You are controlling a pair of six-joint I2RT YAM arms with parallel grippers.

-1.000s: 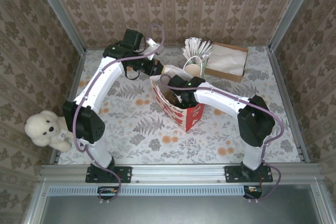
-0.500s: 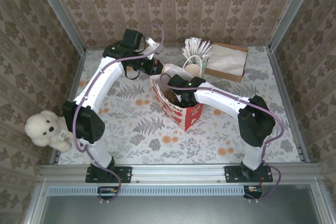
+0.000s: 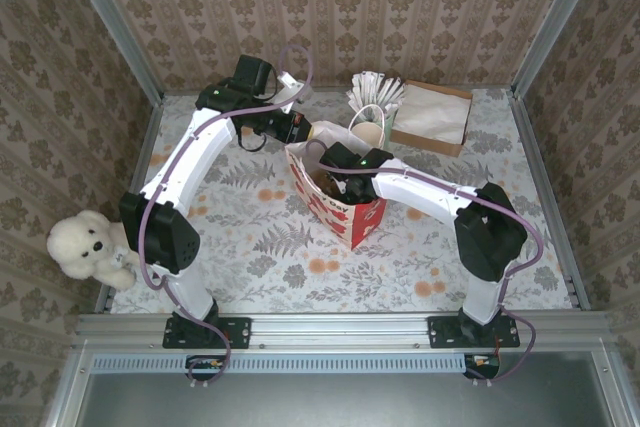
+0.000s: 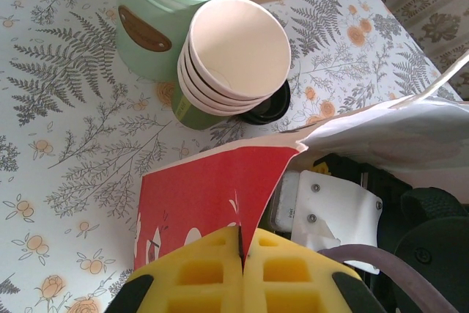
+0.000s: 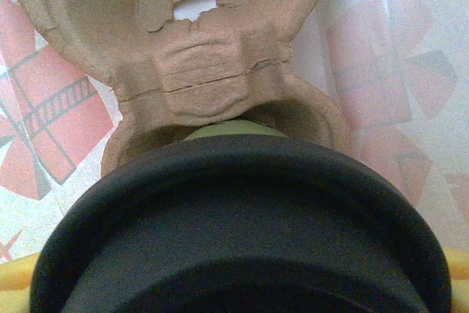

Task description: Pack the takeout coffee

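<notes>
Right wrist | right claw [image 5: 234,287] seemingly gripping takeout coffee [image 5: 242,210] above pulp carrier [image 5: 212,71], bag [image 5: 381,56] walls close | left claw [image 4: 242,254] pinching bag rim

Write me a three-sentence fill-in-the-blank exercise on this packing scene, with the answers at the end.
1. The left jaws are pinched shut on the rim of the red paper ____.
2. The green coffee cup between the right jaws wears a ____ lid.
3. The white teddy bear sits at the table edge beside the ____ arm.
Answers: bag, black, left.
</notes>
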